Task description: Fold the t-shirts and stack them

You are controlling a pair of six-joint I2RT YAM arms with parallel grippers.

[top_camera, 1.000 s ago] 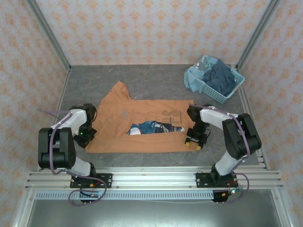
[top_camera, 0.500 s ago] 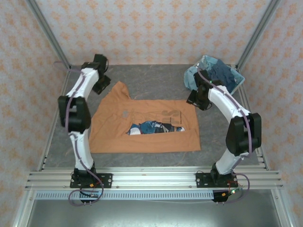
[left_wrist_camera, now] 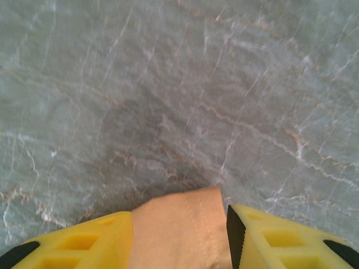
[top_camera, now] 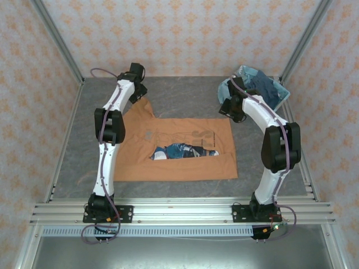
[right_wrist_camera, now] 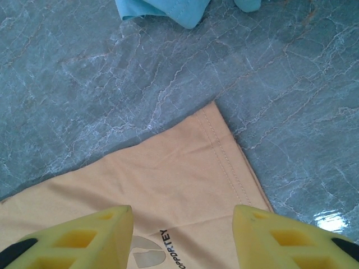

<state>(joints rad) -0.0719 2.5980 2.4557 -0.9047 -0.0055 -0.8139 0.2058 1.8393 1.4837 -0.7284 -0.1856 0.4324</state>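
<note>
The orange-tan cotton t-shirt (top_camera: 168, 151) lies, near side already folded over, in the middle of the grey marbled table (top_camera: 185, 92). Its dark multicoloured print faces up and one sleeve points toward the far left corner. The step in hand looks like the next fold.

- **Left gripper:** The left gripper (left_wrist_camera: 180, 224) sits at the sleeve tip. Its yellow ribbed fingers (left_wrist_camera: 73, 241) are apart, with the narrow stitched end of cloth lying between them and not yet pinched.
- **Right gripper:** The right gripper (right_wrist_camera: 182, 218) hangs over the shirt's far right corner with its jaws likewise apart. The double-stitched hem and a bit of lettering show below it.

The next move probably calls for both grippers to drop, close on these two far points and carry them toward the near edge together. The knit is thin and limp, so a shallow pinch could slip or catch only one layer.

At the table's far right corner, the light blue slotted plastic basket (top_camera: 282, 93) holds a crumpled dark navy shirt (top_camera: 263, 84). A pale blue cloth (right_wrist_camera: 162, 8) spills out just beyond the orange corner.
</note>
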